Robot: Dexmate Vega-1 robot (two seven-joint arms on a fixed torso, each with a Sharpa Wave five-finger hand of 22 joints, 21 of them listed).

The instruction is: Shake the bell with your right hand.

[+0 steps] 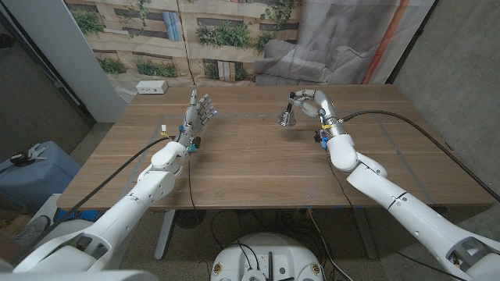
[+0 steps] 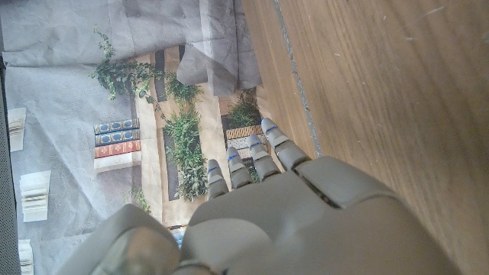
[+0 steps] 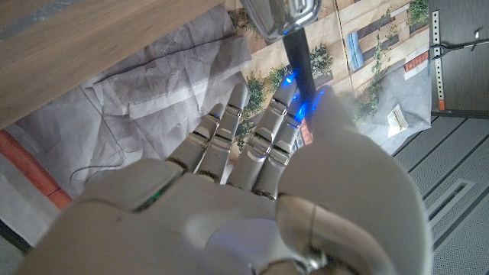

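Right hand [image 3: 252, 206] fingers [image 3: 294, 114] pinch the bell's [image 3: 281, 15] dark handle.

No words, brands or numbers can be read anywhere. The book spines printed on the backdrop [image 2: 116, 139] carry marks too blurred to read.

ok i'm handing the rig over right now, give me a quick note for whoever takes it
Right hand: holds the bell by its dark handle, lifted off the table a little right of centre; the metal cup sticks out to the robot's left.
Left hand: holds nothing, fingers apart and extended, over the far left of the table.
Done: bell picked up in the right hand.
Left: whether any shaking has happened cannot be told from a single moment; shake the bell.
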